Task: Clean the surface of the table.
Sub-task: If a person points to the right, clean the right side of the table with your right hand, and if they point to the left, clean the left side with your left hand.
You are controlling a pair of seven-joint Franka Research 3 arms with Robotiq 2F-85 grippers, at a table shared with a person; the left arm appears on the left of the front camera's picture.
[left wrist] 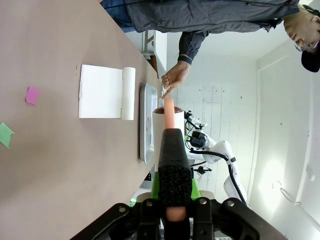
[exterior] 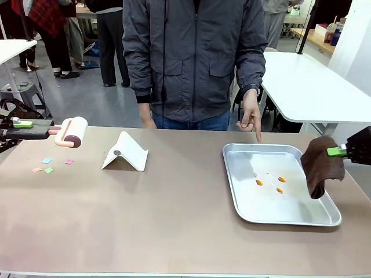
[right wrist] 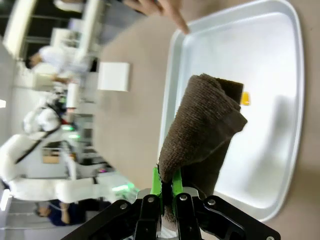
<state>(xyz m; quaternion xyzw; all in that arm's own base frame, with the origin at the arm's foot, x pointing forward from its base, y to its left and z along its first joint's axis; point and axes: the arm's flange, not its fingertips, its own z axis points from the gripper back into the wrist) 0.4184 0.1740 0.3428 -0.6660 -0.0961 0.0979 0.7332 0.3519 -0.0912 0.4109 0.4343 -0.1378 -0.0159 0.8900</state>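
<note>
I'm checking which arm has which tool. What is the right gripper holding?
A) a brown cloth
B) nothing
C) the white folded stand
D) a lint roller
A: the right gripper is shut on a brown cloth that hangs over the right side of the metal tray; the lint roller is in the left gripper.

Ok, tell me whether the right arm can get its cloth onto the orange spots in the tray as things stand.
Probably yes. The right gripper holds the brown cloth over the tray's right rim; the orange spots lie bare nearby, and the person's hand points at the far rim, off that path.
</note>
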